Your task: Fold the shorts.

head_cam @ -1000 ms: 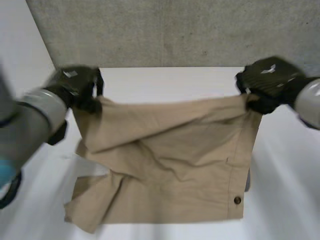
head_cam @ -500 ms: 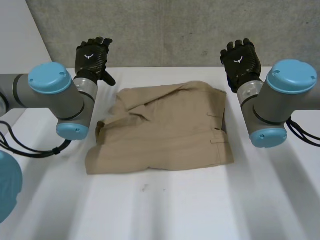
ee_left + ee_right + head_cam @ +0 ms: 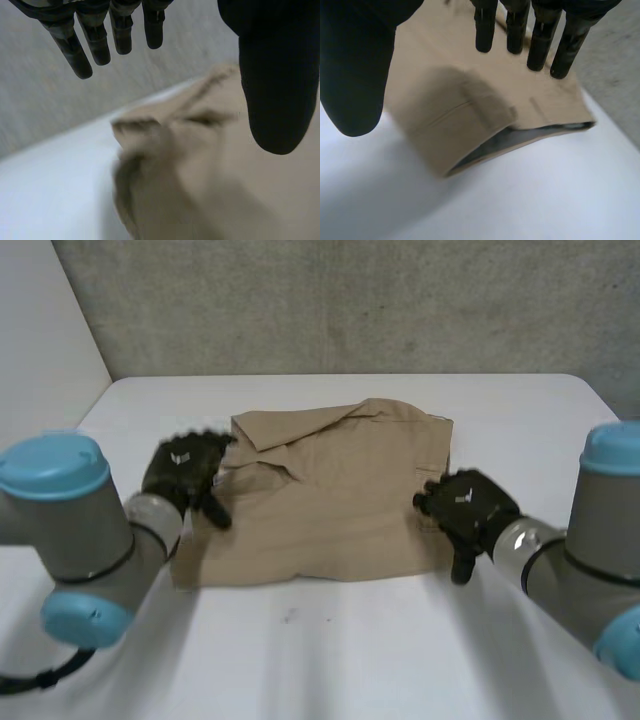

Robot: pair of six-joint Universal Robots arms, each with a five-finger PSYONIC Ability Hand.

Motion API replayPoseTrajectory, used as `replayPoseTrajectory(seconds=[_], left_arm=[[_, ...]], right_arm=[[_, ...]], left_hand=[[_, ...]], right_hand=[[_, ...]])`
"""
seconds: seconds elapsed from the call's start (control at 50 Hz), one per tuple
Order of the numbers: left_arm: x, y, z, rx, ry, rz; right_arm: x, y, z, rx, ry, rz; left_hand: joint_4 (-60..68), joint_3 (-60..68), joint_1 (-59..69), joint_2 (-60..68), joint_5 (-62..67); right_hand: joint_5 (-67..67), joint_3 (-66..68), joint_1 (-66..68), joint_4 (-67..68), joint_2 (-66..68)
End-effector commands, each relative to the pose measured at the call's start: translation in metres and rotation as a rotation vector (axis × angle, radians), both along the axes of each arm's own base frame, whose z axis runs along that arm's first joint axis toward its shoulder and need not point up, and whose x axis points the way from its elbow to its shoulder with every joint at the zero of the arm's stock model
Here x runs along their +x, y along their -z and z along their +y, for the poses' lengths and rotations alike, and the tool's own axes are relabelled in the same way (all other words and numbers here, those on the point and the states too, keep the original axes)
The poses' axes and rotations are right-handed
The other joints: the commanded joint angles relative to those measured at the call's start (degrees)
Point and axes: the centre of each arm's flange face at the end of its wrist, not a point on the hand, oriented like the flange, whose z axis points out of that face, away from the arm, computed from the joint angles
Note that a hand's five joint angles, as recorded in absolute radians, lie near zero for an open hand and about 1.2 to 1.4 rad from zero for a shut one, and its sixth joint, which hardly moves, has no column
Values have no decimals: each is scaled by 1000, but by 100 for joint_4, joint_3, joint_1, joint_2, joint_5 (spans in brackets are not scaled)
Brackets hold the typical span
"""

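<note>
Left hand (image 3: pixel 185 472), right hand (image 3: pixel 465 512) seemingly over shorts (image 3: pixel 330 495)

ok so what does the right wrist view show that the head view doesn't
Right wrist view: a side opening of the shorts gaping, grey inside, under the right hand with its fingers straight.
Head view: the folded shorts whole, with the left hand at their left edge.
Both: the tan shorts, the right hand and the white table.

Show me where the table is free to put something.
Free: the table strip between the shorts and the robot, and the band between shorts and wall. Crowded: both side edges of the shorts, at the left hand and right hand.
</note>
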Motion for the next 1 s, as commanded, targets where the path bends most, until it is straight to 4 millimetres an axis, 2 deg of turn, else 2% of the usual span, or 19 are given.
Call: replayPoseTrajectory(seconds=[0.02,0.1,0.26,0.54,0.82,1.0], left_arm=[[12,13,49,203,23,-87],[19,13,64,255,22,-104],[29,25,74,312,4,-129],[34,31,48,233,-42,-91],[28,44,19,231,-57,-92],[25,49,9,228,-60,-90]], right_arm=[[-13,25,10,39,-5,-8],[-18,31,8,37,-4,-22],[-15,34,-2,-26,-17,-52],[-9,52,-17,-40,-24,-44],[-1,55,-33,-60,-29,-53],[1,56,-41,-70,-27,-56]], left_hand=[[527,486,580,533,426],[1097,1057,1151,1103,996],[1234,1193,1287,1240,1133],[1217,1176,1270,1223,1116],[1234,1193,1287,1240,1133],[1251,1210,1304,1256,1150]], right_hand=[[2168,2337,2396,2219,2310],[2976,3145,3204,3026,3118],[2708,2877,2937,2759,2851],[2843,3012,3071,2894,2985],[3381,3550,3609,3432,3523],[4171,4339,4399,4221,4313]])
